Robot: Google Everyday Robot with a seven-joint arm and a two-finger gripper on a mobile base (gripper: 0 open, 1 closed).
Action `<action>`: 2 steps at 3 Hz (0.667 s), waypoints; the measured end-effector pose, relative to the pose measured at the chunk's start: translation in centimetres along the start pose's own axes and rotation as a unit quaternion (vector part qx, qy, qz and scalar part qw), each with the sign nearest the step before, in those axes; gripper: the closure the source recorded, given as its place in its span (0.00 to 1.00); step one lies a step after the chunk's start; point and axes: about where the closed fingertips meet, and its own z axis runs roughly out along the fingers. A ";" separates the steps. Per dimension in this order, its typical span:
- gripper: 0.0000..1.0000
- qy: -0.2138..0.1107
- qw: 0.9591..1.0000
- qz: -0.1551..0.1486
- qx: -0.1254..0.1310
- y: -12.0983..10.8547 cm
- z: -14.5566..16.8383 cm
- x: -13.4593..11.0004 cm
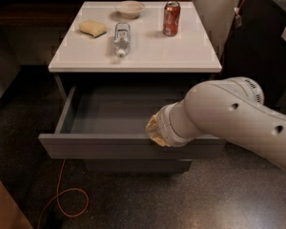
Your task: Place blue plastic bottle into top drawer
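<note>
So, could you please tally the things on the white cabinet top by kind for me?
1 blue plastic bottle
1 red soda can
1 small bowl
1 yellow sponge
Total: 4
The gripper is down at the front edge of the open top drawer, away from all four.

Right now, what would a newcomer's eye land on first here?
The bulky white robot arm fills the right foreground, its pincer at the front edge of the grey top drawer, which stands pulled open, dark inside. On the white cabinet top behind, the small clear plastic bottle with a white cap lies on its side, a red soda can upright to its right.
</note>
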 end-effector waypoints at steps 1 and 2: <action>0.15 0.005 1.000 -0.030 0.007 -1.9 -1.4 -1.4; 0.00 0.004 1.000 -0.023 -0.003 -4.7 -1.1 -1.6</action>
